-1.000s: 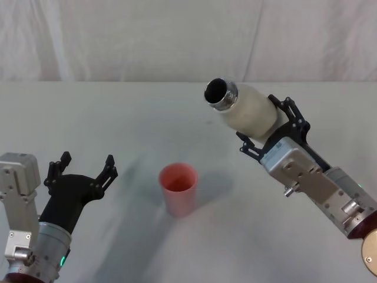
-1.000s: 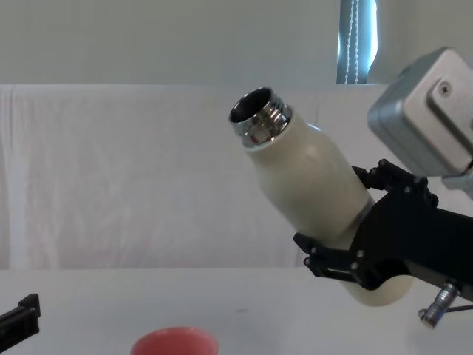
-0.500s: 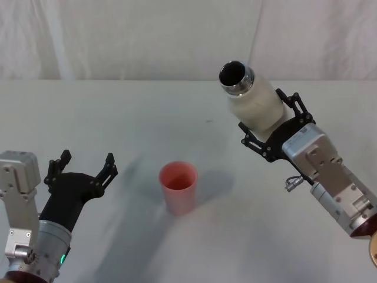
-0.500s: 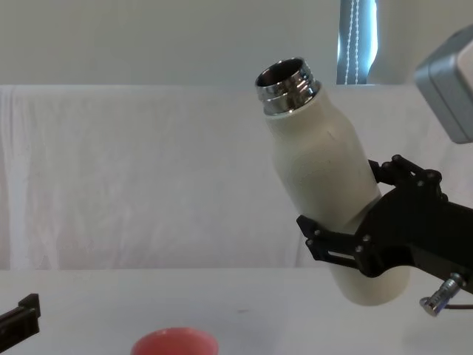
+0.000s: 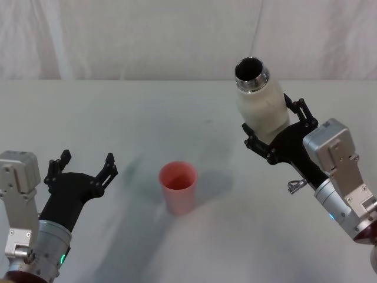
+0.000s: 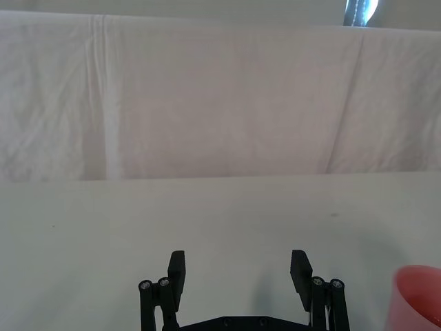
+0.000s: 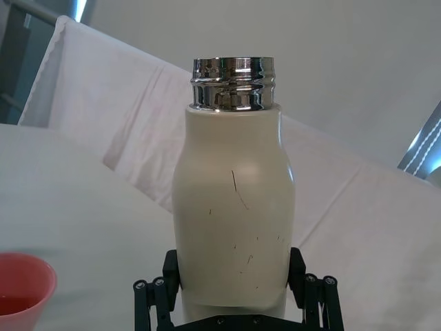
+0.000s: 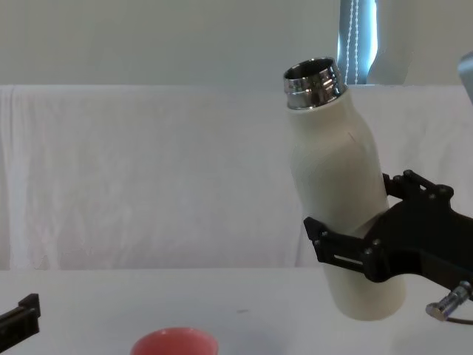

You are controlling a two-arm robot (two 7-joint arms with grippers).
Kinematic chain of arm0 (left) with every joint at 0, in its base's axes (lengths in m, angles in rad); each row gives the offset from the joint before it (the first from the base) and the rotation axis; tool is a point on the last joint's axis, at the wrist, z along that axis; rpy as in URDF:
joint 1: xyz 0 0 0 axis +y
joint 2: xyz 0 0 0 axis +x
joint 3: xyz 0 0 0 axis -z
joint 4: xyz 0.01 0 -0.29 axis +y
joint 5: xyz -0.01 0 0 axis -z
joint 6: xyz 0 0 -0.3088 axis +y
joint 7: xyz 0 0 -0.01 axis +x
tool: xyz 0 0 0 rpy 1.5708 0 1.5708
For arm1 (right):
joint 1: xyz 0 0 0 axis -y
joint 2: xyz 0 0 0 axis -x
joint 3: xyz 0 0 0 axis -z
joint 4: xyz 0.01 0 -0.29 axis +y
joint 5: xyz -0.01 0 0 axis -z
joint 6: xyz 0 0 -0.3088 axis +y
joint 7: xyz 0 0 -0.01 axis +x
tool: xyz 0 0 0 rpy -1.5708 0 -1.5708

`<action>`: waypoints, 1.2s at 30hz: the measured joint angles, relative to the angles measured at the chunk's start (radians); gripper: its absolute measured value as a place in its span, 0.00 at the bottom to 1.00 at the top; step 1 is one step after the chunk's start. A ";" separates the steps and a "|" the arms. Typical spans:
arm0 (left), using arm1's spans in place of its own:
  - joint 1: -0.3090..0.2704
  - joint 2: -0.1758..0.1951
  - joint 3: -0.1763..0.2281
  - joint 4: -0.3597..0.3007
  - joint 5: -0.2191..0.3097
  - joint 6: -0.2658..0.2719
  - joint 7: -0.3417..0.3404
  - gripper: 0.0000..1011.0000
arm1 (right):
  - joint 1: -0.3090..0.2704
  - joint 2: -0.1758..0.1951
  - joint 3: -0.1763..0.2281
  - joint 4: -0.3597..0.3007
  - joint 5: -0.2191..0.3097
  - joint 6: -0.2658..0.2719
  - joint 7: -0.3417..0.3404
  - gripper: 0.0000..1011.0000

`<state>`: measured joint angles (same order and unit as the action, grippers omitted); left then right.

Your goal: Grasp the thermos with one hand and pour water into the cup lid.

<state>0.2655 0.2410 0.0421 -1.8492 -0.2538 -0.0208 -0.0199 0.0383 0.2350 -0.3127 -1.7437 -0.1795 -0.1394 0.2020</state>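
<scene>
Up high, my right gripper squeezed the thermos low on its body.
It looked smooth, heavy and hard; the cup lid sat below-left, my left gripper spread open.

My two black plastic two-fingered grippers, left and right, are built of linkage bars with small pivot screws, each mounted on a boxy silver-grey metal wrist housing with screws, the left forearm black-sleeved with a green indicator light, the right carrying a small metal connector stub.
</scene>
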 joint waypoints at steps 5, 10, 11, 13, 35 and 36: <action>0.000 0.000 0.000 0.000 0.000 0.000 0.000 0.99 | -0.005 -0.001 0.005 0.006 0.026 -0.005 0.007 0.95; 0.000 0.000 0.000 0.000 0.000 0.000 0.000 0.99 | -0.011 -0.002 0.008 0.010 0.049 -0.012 0.012 0.95; 0.000 0.000 0.000 0.000 0.000 0.000 0.000 0.99 | -0.013 -0.004 0.010 0.013 0.059 -0.016 0.014 0.95; 0.000 0.000 0.000 0.000 0.000 0.000 0.000 0.99 | -0.013 -0.005 0.011 0.015 0.065 -0.017 0.015 0.95; 0.000 0.000 0.000 0.000 0.000 0.000 0.000 0.99 | -0.031 -0.012 0.030 0.045 0.144 0.012 0.027 0.95; 0.000 0.000 0.000 0.000 0.000 0.000 0.000 0.99 | -0.032 -0.013 0.031 0.045 0.146 0.015 0.027 0.95</action>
<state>0.2655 0.2410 0.0421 -1.8492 -0.2538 -0.0207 -0.0199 0.0068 0.2221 -0.2818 -1.6982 -0.0338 -0.1243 0.2291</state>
